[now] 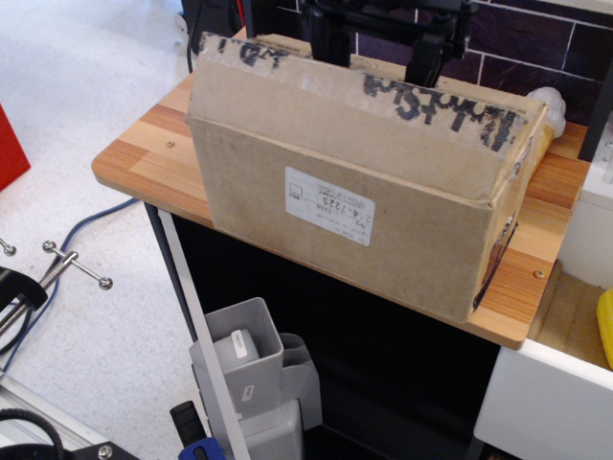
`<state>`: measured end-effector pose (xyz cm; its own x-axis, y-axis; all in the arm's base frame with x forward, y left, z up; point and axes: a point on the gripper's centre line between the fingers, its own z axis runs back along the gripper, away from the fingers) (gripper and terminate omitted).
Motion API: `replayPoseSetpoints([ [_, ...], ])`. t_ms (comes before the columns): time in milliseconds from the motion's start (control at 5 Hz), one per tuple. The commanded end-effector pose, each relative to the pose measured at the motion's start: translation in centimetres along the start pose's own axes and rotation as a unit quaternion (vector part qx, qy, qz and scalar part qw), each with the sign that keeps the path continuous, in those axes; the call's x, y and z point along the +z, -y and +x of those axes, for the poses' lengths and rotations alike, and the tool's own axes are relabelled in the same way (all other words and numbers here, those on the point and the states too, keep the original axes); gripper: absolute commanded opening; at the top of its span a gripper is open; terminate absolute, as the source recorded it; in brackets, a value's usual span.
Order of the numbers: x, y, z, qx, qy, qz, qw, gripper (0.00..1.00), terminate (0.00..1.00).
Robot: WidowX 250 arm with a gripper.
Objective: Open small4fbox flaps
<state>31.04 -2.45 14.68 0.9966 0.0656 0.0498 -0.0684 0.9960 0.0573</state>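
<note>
The small4fbox [249,172], a brown cardboard box with a white label [329,206] on its long side, stands on the wooden table [144,144]. Its near long flap [364,110] is tilted up along its black-marked taped edge [431,103]. The other flaps are hidden behind it. My gripper [375,56] is at the far top of the box, just behind that raised edge. Its two black fingers [324,38] stand wide apart and open, with their tips hidden behind the flap.
A white crumpled object [556,100] lies behind the box's right end. A white cabinet [584,230] stands at the right and a grey bin [244,350] below the table. A dark brick wall [536,43] is close behind.
</note>
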Motion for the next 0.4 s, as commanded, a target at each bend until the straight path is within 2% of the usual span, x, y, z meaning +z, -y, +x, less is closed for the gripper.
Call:
replayPoseSetpoints([
  [0,3.03,0.17,-1.01,0.023,0.025,0.002,0.9994,1.0,0.0],
  [200,2.86,0.48,-1.95,0.034,0.029,0.001,0.999,1.0,0.0],
])
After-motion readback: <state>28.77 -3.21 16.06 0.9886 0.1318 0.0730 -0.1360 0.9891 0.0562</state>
